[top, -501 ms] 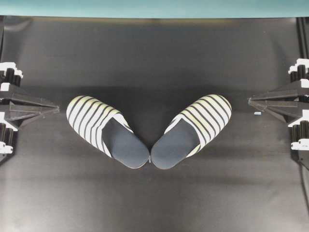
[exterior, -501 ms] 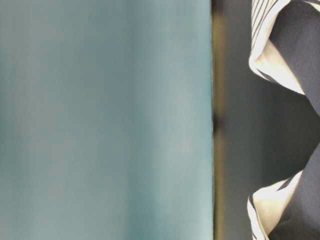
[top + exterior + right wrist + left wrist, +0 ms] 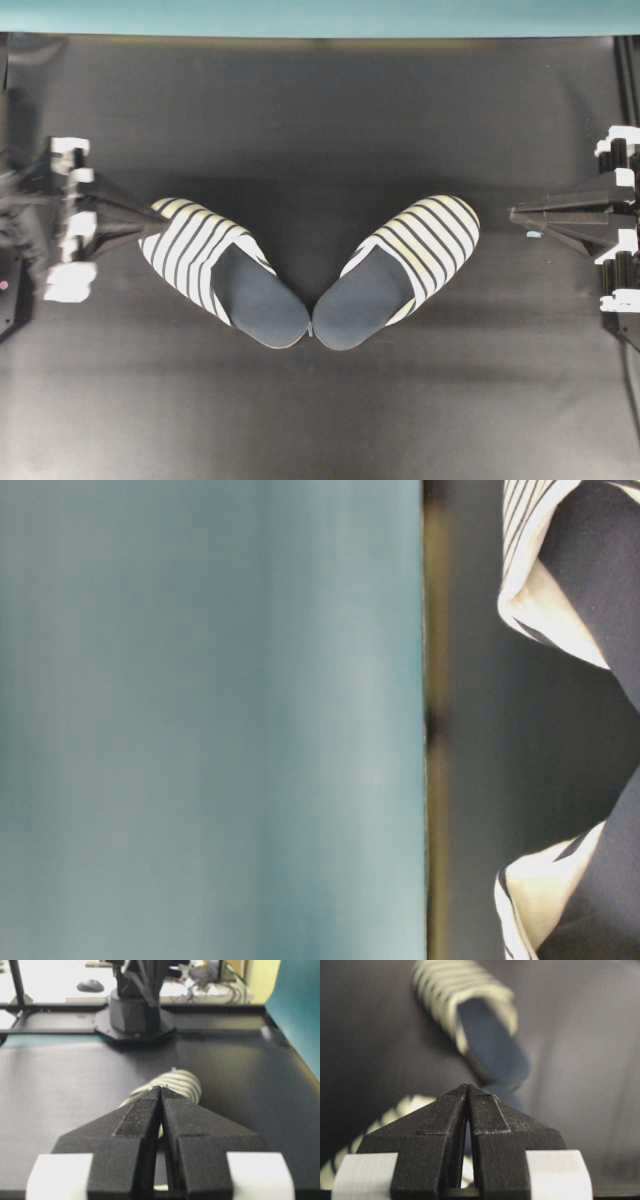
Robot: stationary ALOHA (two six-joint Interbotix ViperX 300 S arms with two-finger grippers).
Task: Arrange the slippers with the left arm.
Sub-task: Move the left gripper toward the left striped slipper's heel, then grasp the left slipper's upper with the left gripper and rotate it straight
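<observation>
I see soft striped cloth on the slippers [image 3: 300,272], a matt black tabletop [image 3: 320,410], and ridged matt plastic on my left claw [image 3: 468,1087].

Two striped slippers [image 3: 220,270] [image 3: 400,270] on one dark table [image 3: 320,420]. Two black grippers, left gripper [image 3: 150,226], right gripper [image 3: 515,212]. One teal backdrop [image 3: 320,15].

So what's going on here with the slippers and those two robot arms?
A pair of white-and-navy striped closed-toe slippers lies on the black table, heels nearly meeting and toes splayed apart in a V. The long black left arm's tool is shut, its tip at the toe of the left-hand slipper; whether it touches is unclear. The right-hand slipper lies clear of both arms. The right arm's tool is shut too, off to the side and holding nothing. The slippers are not yet side by side.
</observation>
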